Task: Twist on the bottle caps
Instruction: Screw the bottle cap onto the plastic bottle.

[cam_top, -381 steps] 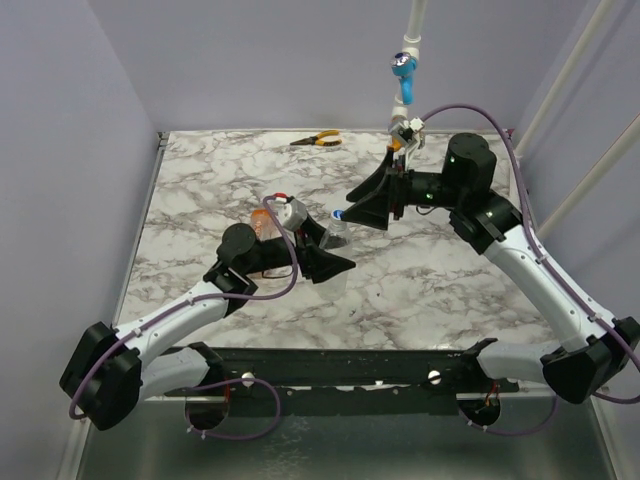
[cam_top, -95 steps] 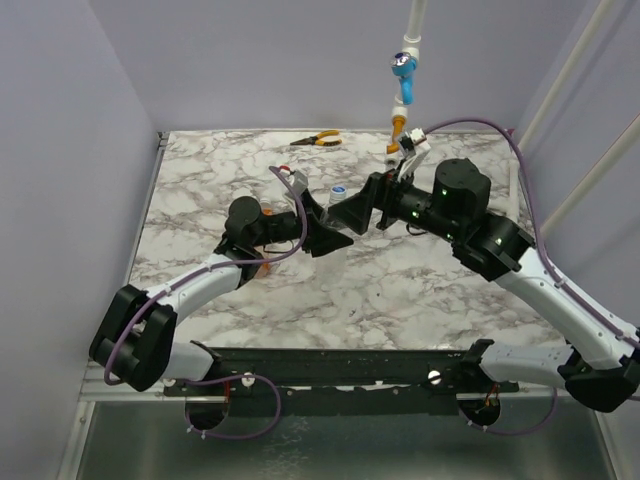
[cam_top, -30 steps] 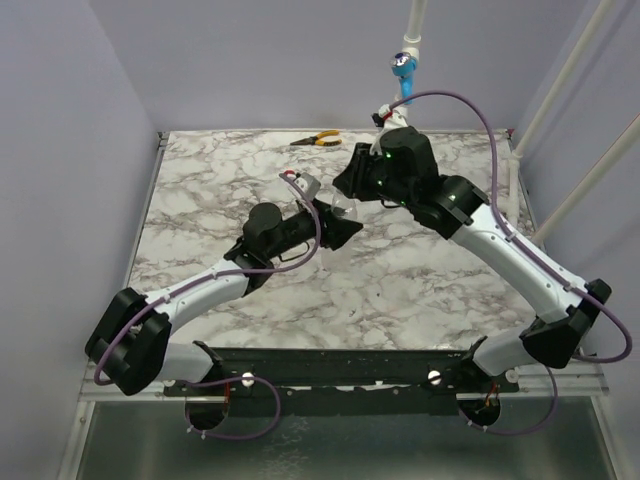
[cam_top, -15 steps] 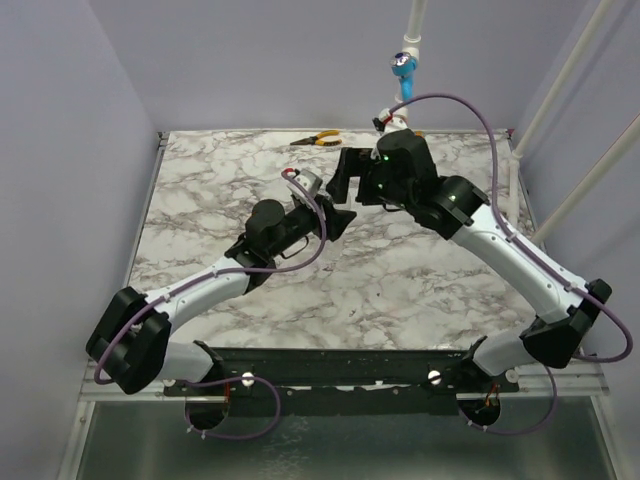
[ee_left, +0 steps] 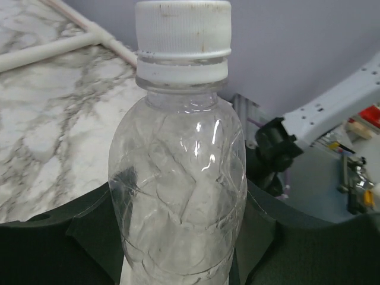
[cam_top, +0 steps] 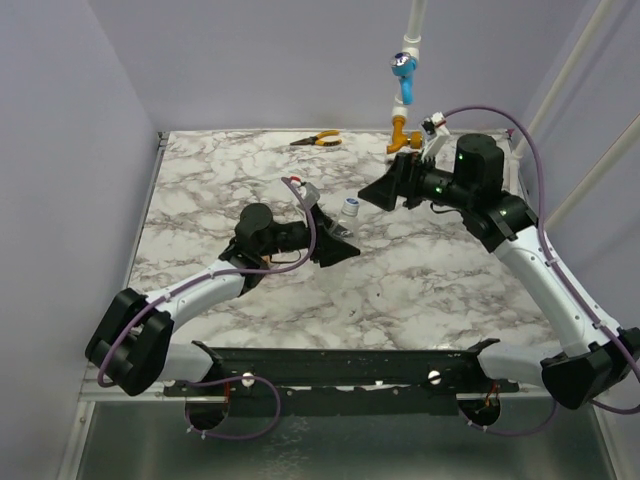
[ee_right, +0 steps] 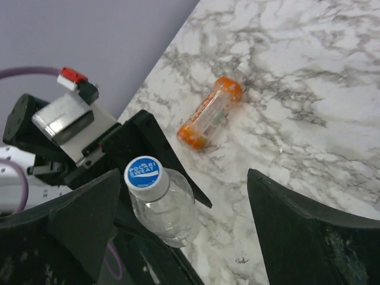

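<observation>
Left gripper (cam_top: 338, 243) clasping clear bottle (ee_left: 178, 196), marble table (cam_top: 215, 170), lilac walls (cam_top: 250, 60)

The left arm (cam_top: 195, 288) and right arm (cam_top: 550, 285) are slim white links dotted with small dark screws, joined by bulky black housings (cam_top: 125, 340); a purple cable (cam_top: 500, 112) loops along each; a green light (cam_top: 461, 155) glows on the right arm's black wrist; the left wrist carries a silver block (ee_right: 62, 119) with a red tip; the fingers (ee_right: 309, 231) are broad matte-black wedges.
</observation>
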Motion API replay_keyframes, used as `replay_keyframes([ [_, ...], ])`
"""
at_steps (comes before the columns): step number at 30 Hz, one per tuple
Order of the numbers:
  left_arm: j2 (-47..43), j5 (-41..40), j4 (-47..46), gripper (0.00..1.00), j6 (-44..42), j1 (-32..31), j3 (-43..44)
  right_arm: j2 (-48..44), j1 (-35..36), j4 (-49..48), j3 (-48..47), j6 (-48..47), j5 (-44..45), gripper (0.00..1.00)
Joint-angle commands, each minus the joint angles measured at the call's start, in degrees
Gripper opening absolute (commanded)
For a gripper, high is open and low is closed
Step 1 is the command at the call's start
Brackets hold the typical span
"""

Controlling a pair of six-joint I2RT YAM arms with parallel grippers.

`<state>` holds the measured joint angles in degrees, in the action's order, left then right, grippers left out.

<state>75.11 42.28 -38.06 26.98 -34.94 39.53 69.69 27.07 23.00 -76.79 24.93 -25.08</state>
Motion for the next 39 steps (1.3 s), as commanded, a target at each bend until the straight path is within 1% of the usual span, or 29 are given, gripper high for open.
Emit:
replay_keyframes([
  [1, 0.96, 12.71, -14.93, 0.25, 12.17, 0.13, -1.7, -1.43, -1.6, -9.93, 3.58, -0.07, -23.35, 0.9],
  [4, 2.72, 14.84, -22.2, 0.25, 17.72, 0.12, -2.13, -1.93, -1.63, -14.31, 4.96, 1.61, -27.91, 0.87],
  [6, 3.57, 15.61, -25.77, 0.25, 20.55, 0.05, -2.22, -1.22, -1.59, -15.33, 5.06, 2.85, -28.97, 0.82],
  [10, 4.89, 16.14, -30.19, 0.25, 23.86, 0.06, -1.58, -0.04, -1.59, -18.66, 6.23, 5.08, -31.59, 0.71],
  [14, 6.14, 16.78, -33.82, 0.25, 26.74, 0.0, -1.01, 0.27, -1.59, -19.0, 6.66, 5.2, -31.38, 0.67],
  [19, 8.05, 16.89, -36.77, 0.25, 28.74, 0.06, -0.75, 0.59, -1.41, -19.48, 6.59, 5.58, -32.36, 0.66],
  [24, 8.73, 16.43, -37.63, 0.25, 29.02, 0.05, -0.6, 1.06, -0.73, -18.52, 6.13, 5.05, -31.88, 0.59],
  [27, 8.73, 16.51, -37.86, 0.25, 29.09, 0.05, -0.37, 1.63, -0.44, -16.39, 5.77, 3.65, -30.08, 0.59],
  [32, 8.92, 16.6, -37.86, 0.25, 29.1, 0.0, -0.15, 2.15, 0.13, -16.86, 5.54, 3.96, -29.9, 0.58],
  [36, 9.21, 16.71, -37.85, 0.25, 29.1, 0.05, -0.15, 2.14, 0.35, -16.58, 5.07, 3.98, -29.17, 0.5],
  [39, 9.23, 16.49, -37.82, 0.25, 28.94, 0.06, -0.33, 2.2, 0.44, -16.18, 4.9, 4.03, -28.82, 0.48],
])
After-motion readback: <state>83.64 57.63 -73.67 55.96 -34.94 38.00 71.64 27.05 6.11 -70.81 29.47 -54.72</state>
